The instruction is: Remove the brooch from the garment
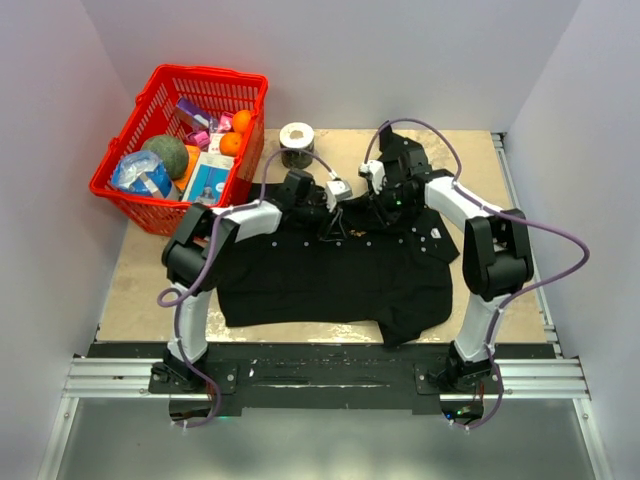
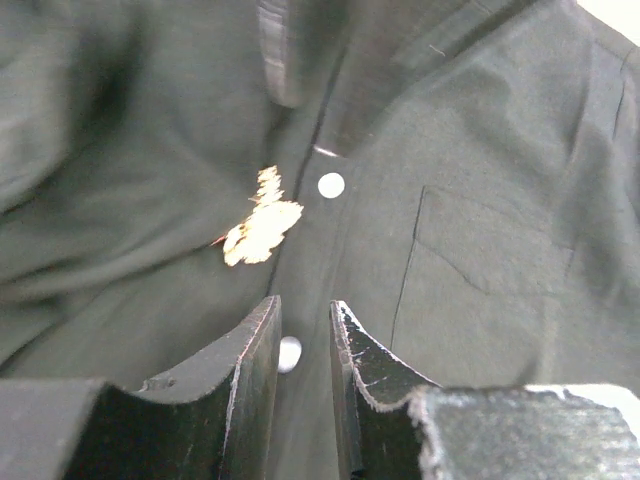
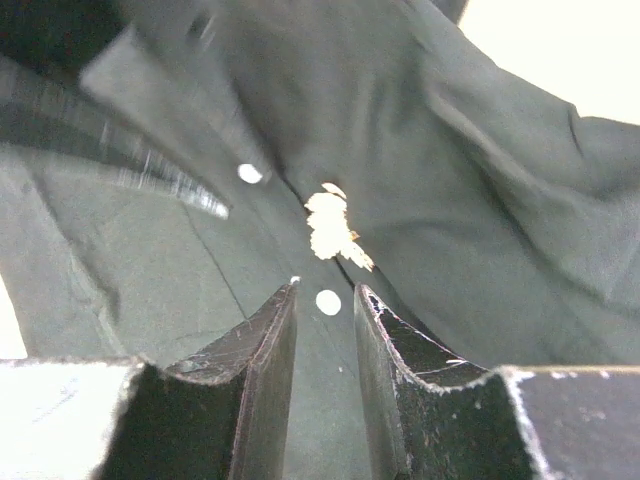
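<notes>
The black shirt [image 1: 300, 280] lies spread on the table. The brooch [image 1: 355, 234], a tiny leaf-shaped pin, is pinned by the button placket near the collar. It looks pale and glaring in the left wrist view [image 2: 260, 228] and the right wrist view [image 3: 330, 226]. My left gripper [image 1: 330, 224] hovers just left of it, jaws a narrow gap apart and empty [image 2: 303, 300], the brooch just ahead of the tips. My right gripper [image 1: 376, 214] is just right of it, also narrowly open and empty [image 3: 325, 288]. White buttons [image 2: 331, 185] [image 3: 328, 301] lie beside the pin.
A red basket [image 1: 133, 115] with fruit and packets stands at the back left. A tape roll [image 1: 297, 142] sits behind the shirt's body. White walls close in the table on three sides.
</notes>
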You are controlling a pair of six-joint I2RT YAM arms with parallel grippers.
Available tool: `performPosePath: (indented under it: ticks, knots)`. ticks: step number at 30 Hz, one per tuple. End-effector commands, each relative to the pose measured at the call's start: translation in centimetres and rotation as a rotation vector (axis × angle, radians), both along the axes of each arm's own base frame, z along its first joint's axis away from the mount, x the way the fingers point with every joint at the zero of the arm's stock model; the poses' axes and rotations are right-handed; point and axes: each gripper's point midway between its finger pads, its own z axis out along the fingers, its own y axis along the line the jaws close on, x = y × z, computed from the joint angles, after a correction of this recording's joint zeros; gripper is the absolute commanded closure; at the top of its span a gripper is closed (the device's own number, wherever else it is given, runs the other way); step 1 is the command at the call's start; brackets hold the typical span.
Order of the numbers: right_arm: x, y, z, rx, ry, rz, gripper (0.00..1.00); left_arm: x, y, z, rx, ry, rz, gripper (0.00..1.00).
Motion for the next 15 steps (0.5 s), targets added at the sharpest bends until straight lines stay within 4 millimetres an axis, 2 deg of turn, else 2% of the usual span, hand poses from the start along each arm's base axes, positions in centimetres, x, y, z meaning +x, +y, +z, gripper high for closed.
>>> performPosePath:
  ticks: [1, 2, 5, 9, 15]
  knots:
    - [-0.3, 1.6, 1.9, -0.009, -0.183, 0.143, 0.66, 1.3, 3.0, 4.4, -0.041, 0.011, 0.100, 0.68]
    - [-0.4, 1.9, 1.8, -0.013, -0.197, 0.159, 0.66, 2.0, 4.1, 4.5, -0.043, 0.019, 0.132, 0.68]
    - [-0.7, 2.9, 1.3, -0.040, -0.242, 0.225, 0.64, 2.0, 5.8, 4.4, -0.021, 0.044, 0.173, 0.68]
    - [-1.5, 4.0, 0.0, -0.099, -0.299, 0.311, 0.62, 2.4, 6.6, 5.2, -0.016, 0.036, 0.187, 0.68]
    - [-0.8, 4.4, -0.7, -0.219, -0.440, 0.321, 0.62, 2.3, 7.3, 5.4, -0.013, 0.030, 0.198, 0.68]
